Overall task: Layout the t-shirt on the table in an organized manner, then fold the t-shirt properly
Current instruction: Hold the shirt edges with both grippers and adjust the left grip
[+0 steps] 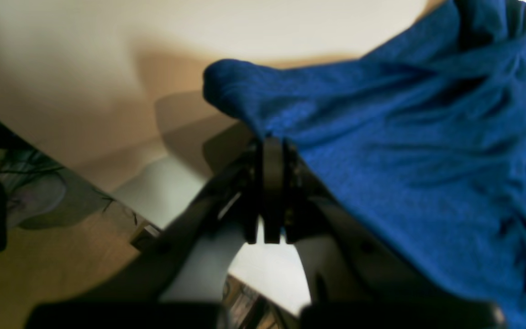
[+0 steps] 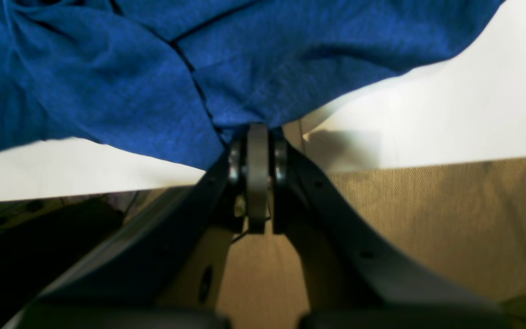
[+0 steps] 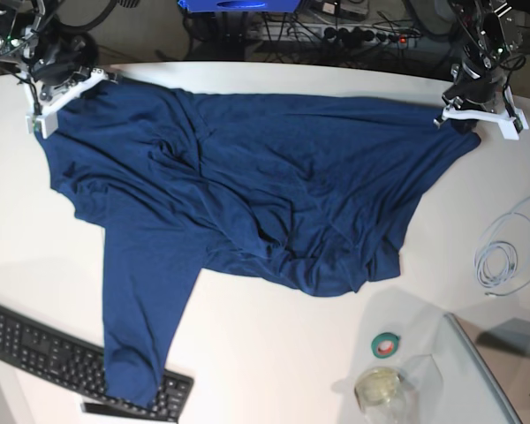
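T-shirt (image 3: 247, 185) spread rumpled across the far half of the bench (image 3: 274, 353), one sleeve hanging over the keyboard (image 3: 44, 349). Left fingers (image 1: 270, 146) clamped on the shirt's edge at the far corner, right fingers (image 2: 257, 137) pinching the opposite corner. Wrist views blurry, but cloth looks caught between both pairs.

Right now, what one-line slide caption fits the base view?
Both tools, left and right, pinch the far edge of a wrinkled navy blue fabric t-shirt on the white table.
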